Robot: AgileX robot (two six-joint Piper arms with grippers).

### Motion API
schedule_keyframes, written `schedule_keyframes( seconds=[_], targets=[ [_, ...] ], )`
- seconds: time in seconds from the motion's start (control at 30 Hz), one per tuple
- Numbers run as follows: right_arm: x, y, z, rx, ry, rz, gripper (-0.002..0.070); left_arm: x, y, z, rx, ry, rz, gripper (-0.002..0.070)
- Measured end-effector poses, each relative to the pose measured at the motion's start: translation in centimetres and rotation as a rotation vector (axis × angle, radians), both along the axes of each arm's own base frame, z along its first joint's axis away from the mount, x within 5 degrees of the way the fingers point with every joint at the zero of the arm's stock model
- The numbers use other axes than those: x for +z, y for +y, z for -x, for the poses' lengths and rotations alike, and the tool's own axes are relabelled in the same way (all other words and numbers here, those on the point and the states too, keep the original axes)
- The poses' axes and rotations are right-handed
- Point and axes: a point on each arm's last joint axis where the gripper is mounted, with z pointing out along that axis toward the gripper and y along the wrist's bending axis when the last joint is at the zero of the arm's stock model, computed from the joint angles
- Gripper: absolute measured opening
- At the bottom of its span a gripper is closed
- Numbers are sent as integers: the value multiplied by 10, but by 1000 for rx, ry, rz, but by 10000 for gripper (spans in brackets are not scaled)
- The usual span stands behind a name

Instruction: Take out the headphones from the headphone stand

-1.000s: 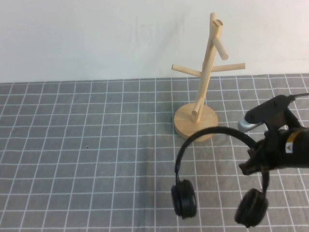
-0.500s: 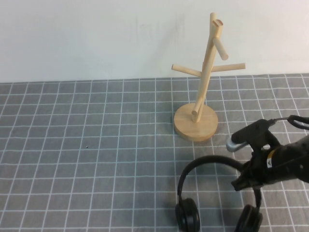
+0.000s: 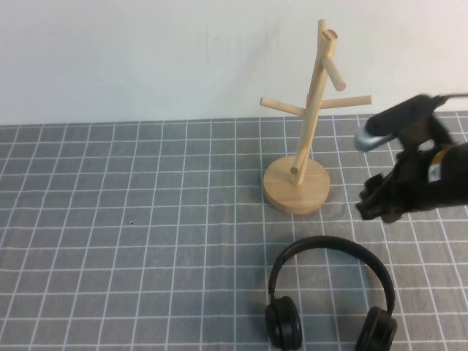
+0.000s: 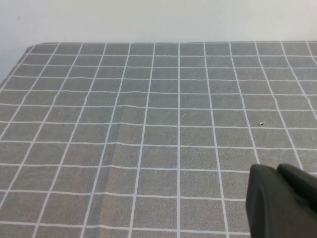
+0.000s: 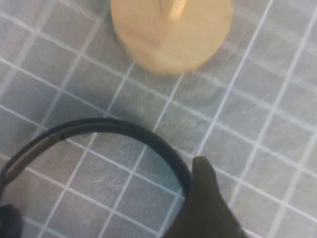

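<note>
The black headphones (image 3: 329, 243) lie flat on the grey checked cloth at the front right, both ear cups at the near edge. Nothing touches them. The wooden headphone stand (image 3: 314, 102) rises behind them with bare pegs. My right gripper (image 3: 374, 202) hovers open to the right of the stand's base (image 3: 296, 186), above and behind the headphones, holding nothing. In the right wrist view one dark finger (image 5: 203, 191) shows over the headband (image 5: 114, 126), with the stand's base (image 5: 171, 34) beyond. My left gripper (image 4: 278, 171) is shut over bare cloth and does not show in the high view.
A white wall (image 3: 146, 51) closes off the back of the table. The grey cloth (image 3: 131, 241) with white grid lines covers the whole surface, with a slight crease running through its middle.
My right gripper brought the headphones down onto the cloth, opened and let go of the headband. It then rose almost straight up. The headphones now lie still.
</note>
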Motion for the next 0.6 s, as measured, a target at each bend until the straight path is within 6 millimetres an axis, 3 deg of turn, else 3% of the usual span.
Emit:
schedule_keyframes(
  seconds=[0.07, 0.13, 0.27, 0.43, 0.6],
  targets=[
    [19, -6, 14, -5, -27, -22, 416, 0, 0, 0, 0, 0, 0, -4],
    [32, -14, 29, -11, -28, -21, 337, 0, 0, 0, 0, 0, 0, -4],
    [48, -27, 55, -25, 4, -17, 20, 0, 0, 0, 0, 0, 0, -4],
    [58, -39, 80, -78, 69, -27, -3, 0, 0, 0, 0, 0, 0, -4],
    [58, -42, 84, -82, 90, -5, -3, 0, 0, 0, 0, 0, 0, -4]
  ],
)
